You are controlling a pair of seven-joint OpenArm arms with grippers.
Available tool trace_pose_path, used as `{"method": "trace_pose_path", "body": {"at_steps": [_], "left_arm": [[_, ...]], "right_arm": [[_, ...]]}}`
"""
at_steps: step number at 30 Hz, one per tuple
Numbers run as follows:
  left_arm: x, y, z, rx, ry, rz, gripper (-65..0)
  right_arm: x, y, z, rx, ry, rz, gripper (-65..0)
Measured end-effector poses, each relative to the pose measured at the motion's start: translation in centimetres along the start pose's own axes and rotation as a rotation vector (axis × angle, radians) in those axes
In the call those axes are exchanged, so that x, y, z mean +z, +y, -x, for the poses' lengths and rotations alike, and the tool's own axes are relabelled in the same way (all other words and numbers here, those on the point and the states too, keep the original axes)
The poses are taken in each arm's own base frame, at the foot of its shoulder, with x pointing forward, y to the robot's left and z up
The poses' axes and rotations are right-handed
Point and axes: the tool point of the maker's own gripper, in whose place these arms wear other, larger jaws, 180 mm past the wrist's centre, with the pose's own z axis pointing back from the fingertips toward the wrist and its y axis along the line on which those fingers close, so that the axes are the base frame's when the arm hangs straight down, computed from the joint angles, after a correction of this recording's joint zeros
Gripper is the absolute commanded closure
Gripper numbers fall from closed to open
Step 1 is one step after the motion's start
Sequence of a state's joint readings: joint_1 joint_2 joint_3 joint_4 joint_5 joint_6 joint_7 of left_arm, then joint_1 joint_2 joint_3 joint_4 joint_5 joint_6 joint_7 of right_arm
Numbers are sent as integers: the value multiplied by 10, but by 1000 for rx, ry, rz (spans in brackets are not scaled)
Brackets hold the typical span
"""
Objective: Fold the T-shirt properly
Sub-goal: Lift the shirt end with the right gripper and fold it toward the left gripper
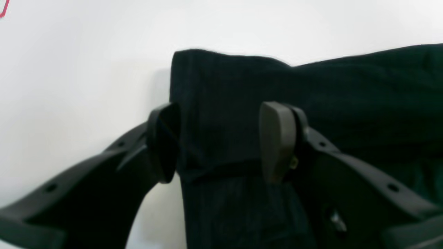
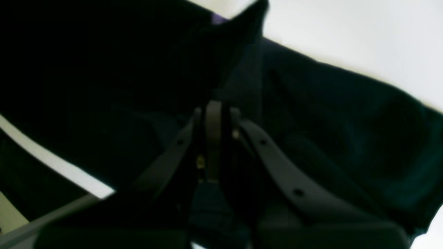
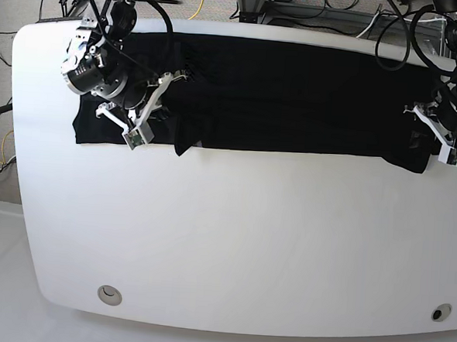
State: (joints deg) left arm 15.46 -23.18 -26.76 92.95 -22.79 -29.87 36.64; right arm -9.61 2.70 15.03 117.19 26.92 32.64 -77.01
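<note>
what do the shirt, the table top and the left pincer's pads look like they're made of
T-shirt: soft black knit cloth, matte; it creases and drapes, and fine ribbing shows in the left wrist view.
Table: smooth white hard surface, probably laminate or painted board, with a faint sheen and rounded corners.
Left pincer pads: dull grey-brown, seemingly rubber or soft plastic, on black moulded plastic arms.
</note>
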Motion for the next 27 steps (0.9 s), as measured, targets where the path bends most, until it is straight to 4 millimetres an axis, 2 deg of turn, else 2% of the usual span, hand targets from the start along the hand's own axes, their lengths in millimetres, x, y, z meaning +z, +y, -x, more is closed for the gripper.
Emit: {"method": "trace_pose_path", "body": {"at_steps": [4, 10, 14, 18, 24, 27], "left_arm": [[0, 0, 0, 2, 0, -2, -338], [0, 0, 1, 1, 2, -3, -338], [0, 0, 1, 2, 2, -2, -337], [0, 0, 0, -1, 1, 0, -337], [0, 1, 0, -2, 1, -2, -336], [0, 1, 1, -1, 4, -2, -335]], "right_arm": [[0, 2, 4, -4, 4, -9, 0], [-5, 9, 29, -43, 64, -35, 0], [-7, 14, 37, -62, 75, -65, 0], [-7, 27, 37, -84, 40, -145, 0], [-5, 45, 60, -113, 87, -228, -13], [-2, 51, 60, -109, 85, -267, -17]]}}
